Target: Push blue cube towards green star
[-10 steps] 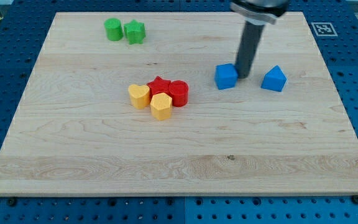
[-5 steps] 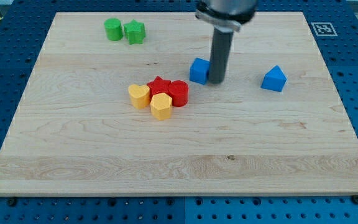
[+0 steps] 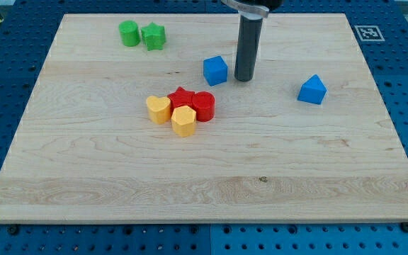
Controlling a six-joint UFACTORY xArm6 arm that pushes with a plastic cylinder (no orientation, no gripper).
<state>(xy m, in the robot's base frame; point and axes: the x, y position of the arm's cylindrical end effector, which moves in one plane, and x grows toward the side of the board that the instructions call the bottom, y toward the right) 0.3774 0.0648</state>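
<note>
One blue cube (image 3: pixel 216 70), far centre of tabletop (image 3: pixel 83 177), well right of green star (image 3: pixel 154 36). Likely light, rigid, free-sliding; push its right face. My tip (image 3: pixel 244 79) just right, apart. No jaws fitted.

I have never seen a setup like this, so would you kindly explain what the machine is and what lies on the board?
One camera looks down at a wooden board on a blue pegboard bench. The dark rod is the end of a robot arm; it holds nothing and only pushes. My tip stands just to the view's right of the blue cube, a small gap between them. Top left sit a green cylinder and the green star. In the middle cluster two red blocks and two yellow blocks. Another blue block lies on the right.
</note>
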